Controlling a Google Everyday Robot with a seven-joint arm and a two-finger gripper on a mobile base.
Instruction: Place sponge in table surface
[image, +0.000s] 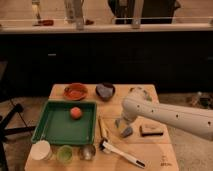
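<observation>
Sponge: dark brown rectangular sponge (151, 131) lying flat on the light wooden table (165, 150), towards its right side.
Gripper: grey two-finger gripper (123, 128) on the white arm (170, 116), low over the table, just left of the sponge.
Grip: not discernible from this view.
Tray: green plastic tray (55, 131) holding a small orange ball (75, 113), left of the gripper.

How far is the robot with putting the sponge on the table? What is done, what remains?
Looks done: the sponge lies flat on the table, right of the tray. In hand: the gripper sits low over the table just left of the sponge in the picture, seemingly apart from it. Left: probably only lifting the arm away.
</observation>
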